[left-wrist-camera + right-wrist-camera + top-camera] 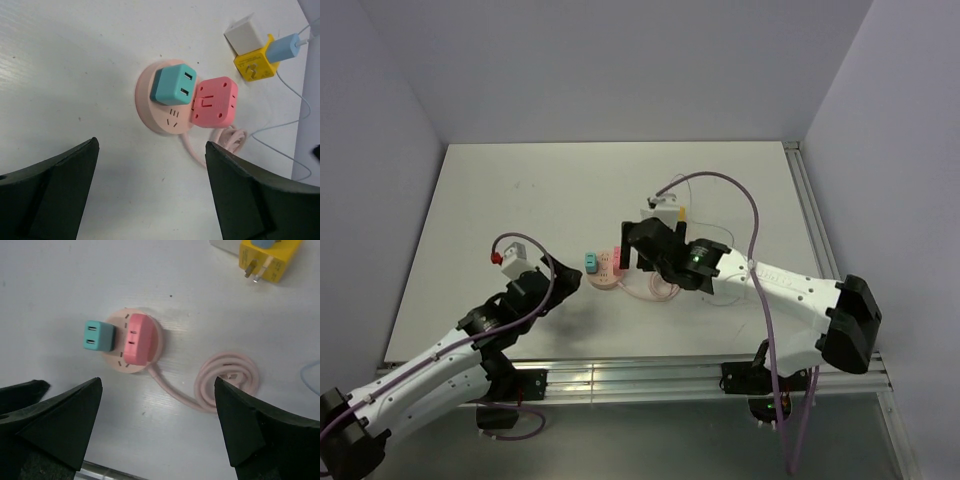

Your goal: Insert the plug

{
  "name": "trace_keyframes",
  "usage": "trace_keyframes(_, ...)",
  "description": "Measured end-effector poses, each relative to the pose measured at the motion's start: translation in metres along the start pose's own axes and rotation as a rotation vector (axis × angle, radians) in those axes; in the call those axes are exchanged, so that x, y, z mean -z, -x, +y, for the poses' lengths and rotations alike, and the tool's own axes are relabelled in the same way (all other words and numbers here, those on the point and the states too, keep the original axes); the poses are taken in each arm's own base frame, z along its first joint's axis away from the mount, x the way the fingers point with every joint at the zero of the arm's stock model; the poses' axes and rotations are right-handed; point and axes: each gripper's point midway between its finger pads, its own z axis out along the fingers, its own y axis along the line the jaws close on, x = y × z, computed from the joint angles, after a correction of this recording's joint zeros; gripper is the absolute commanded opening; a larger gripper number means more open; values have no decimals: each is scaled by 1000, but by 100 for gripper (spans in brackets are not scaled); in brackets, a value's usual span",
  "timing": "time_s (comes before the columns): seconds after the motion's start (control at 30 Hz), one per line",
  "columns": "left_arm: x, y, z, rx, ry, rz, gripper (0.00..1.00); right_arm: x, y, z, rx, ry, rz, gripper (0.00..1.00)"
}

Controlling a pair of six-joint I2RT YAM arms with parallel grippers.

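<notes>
A round pink socket base [160,112] lies on the white table. A teal plug block [173,86] and a pink plug block [214,101] sit side by side on it. The right wrist view shows the same base [116,361], teal block [98,335] and pink block [139,338]. My left gripper [151,144] is open and empty, just short of the base. My right gripper [158,382] is open and empty, above the base's pink cord. In the top view the left gripper [568,280] is left of the base [605,280] and the right gripper [642,255] is at its right.
The pink cord lies coiled [227,380] to the right of the base. A yellow adapter [255,67] with a blue plug [282,48] and a white adapter [243,35] lie farther back. A thin white cable [280,125] runs beside them. The table's metal rail [620,380] is near.
</notes>
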Motion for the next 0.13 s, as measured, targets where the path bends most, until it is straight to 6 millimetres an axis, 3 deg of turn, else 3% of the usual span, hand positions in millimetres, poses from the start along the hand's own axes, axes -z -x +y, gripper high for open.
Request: trace_keyframes(0.13,4,-3,-7,11,-37,29,99,-7,-52,-43,32,-30,53,100)
